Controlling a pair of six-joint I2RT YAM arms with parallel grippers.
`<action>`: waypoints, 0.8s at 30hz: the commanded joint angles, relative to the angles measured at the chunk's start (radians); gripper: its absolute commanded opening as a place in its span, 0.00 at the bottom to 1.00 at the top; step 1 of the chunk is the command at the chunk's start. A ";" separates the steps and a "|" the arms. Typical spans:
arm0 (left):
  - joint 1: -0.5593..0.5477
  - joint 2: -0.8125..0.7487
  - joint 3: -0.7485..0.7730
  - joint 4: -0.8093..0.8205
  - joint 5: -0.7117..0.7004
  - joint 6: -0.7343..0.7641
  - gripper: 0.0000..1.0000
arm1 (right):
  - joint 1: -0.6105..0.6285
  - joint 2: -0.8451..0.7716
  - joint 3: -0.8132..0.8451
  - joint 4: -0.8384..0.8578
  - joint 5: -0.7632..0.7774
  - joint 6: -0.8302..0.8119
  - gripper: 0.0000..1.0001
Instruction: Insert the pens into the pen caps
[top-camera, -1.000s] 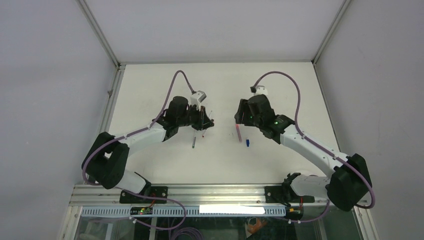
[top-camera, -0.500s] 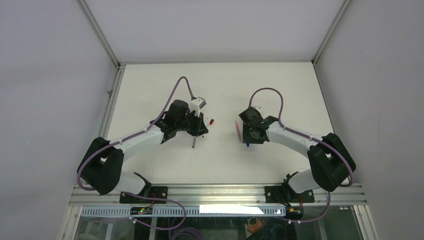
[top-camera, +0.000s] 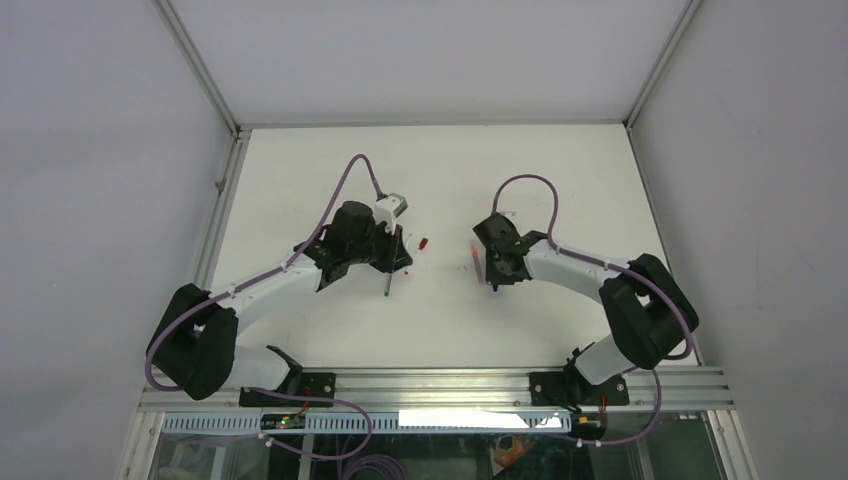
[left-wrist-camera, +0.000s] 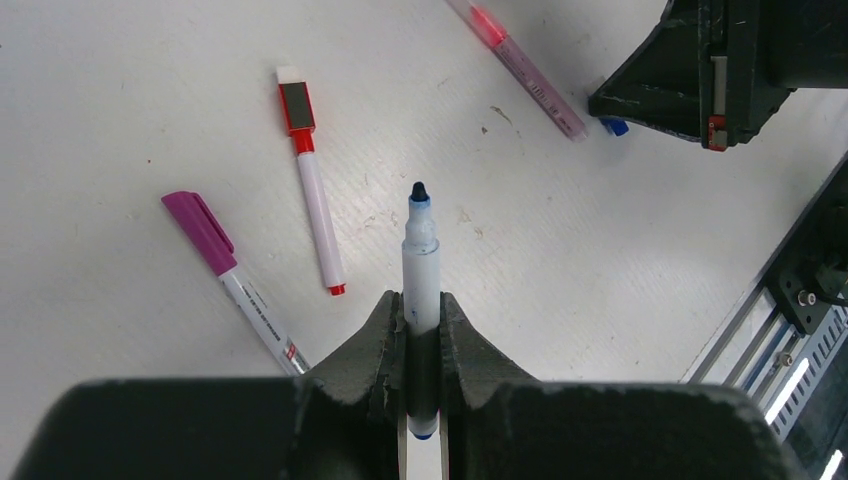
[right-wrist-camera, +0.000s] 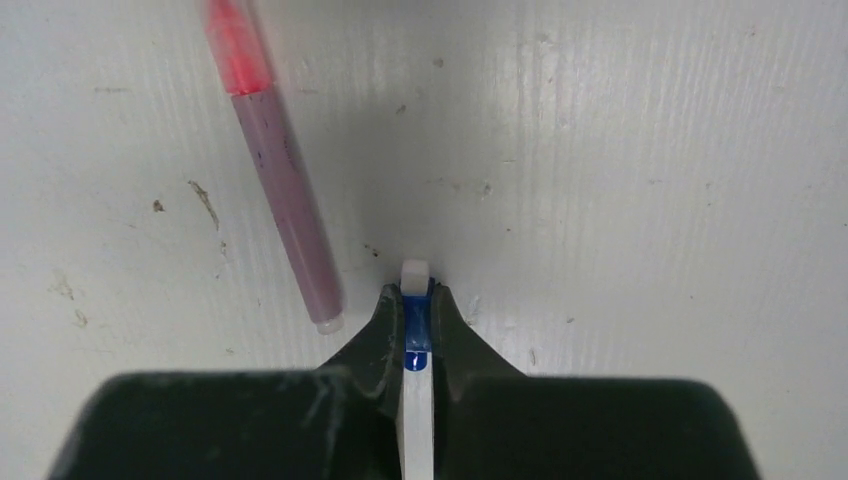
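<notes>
Since a second ago the right arm has folded its elbow in and dropped low over the table, and the right gripper has gone from wide open to shut. Its two dark fingers now pinch the blue cap, whose white end pokes out just past the fingertips, at the lower middle of the right wrist view. The cap is down at the table surface; whether it still rests there I cannot tell. Just to the left of the fingers lies the pink pen, flat on the table and slanting up to the upper left of that view, its red-pink end at the top edge and its lower end just beside the left finger.

Meanwhile the left arm has only shifted a little. The left gripper is closed tight on the blue-tipped pen, gripping its white barrel, with the dark blue tip pointing away from the wrist at the middle of the left wrist view. Beyond it, on the table to the left, lie a red-capped pen and, further left, a magenta-capped pen, near each other but apart.
</notes>
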 joint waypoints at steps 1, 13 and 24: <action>-0.013 -0.024 -0.012 0.001 -0.028 0.005 0.00 | 0.001 0.009 -0.001 0.021 0.012 0.011 0.00; -0.025 0.036 -0.075 0.381 0.193 -0.126 0.00 | 0.001 -0.422 -0.112 0.697 -0.038 0.009 0.00; -0.026 0.163 -0.089 0.784 0.336 -0.297 0.00 | 0.002 -0.315 -0.052 0.929 -0.290 0.105 0.00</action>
